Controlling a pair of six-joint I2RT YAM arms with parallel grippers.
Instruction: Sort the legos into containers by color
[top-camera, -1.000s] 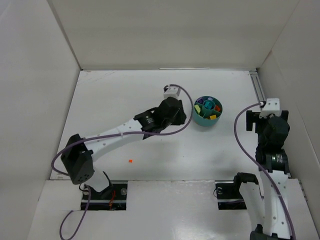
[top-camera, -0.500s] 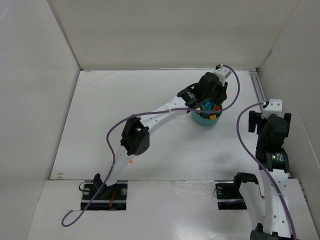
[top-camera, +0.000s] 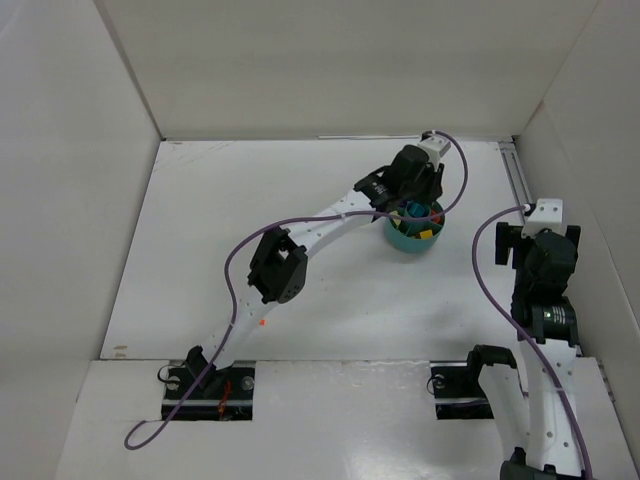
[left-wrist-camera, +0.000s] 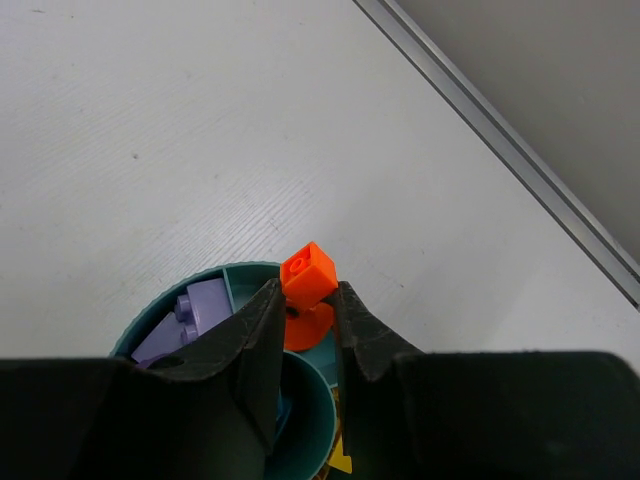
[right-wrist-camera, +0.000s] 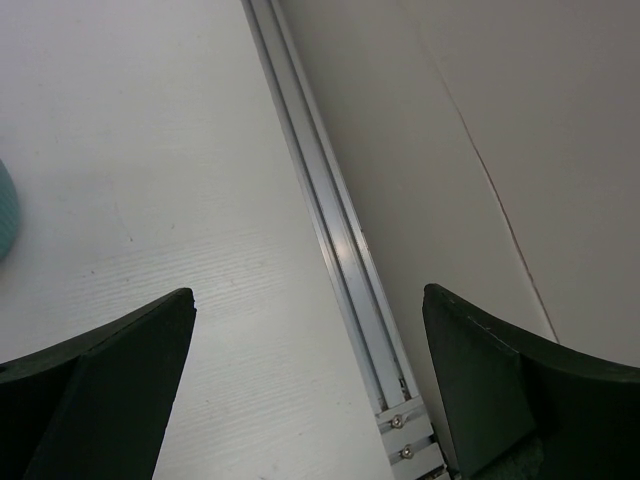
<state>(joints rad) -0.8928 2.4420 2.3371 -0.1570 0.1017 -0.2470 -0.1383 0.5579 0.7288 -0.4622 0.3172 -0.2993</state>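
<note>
The little orange brick (left-wrist-camera: 308, 272) is pinched in my left gripper (left-wrist-camera: 305, 298), jaws squeezed right down on it. It's a cube sitting a bit cocked, stud side toward my camera, so there's no real long axis to line up.

It hangs over the far side of the teal cup (left-wrist-camera: 308, 400), and the pocket straight below has a round orange piece (left-wrist-camera: 310, 330) in it. So I reckon the drop is basically straight down, maybe a hair inward so it doesn't clip the rim and bounce onto the table (left-wrist-camera: 150, 130).

The next pocket over holds a purple brick (left-wrist-camera: 200, 303), and a yellow bit (left-wrist-camera: 341, 463) peeks out on the near side.

My right gripper (right-wrist-camera: 310, 400) is gaping wide with nothing in it, well off by the rail (right-wrist-camera: 330, 230), so this one's the left's job. There's one more orange speck (top-camera: 260, 322) on the table beside my left arm, probably next.
</note>
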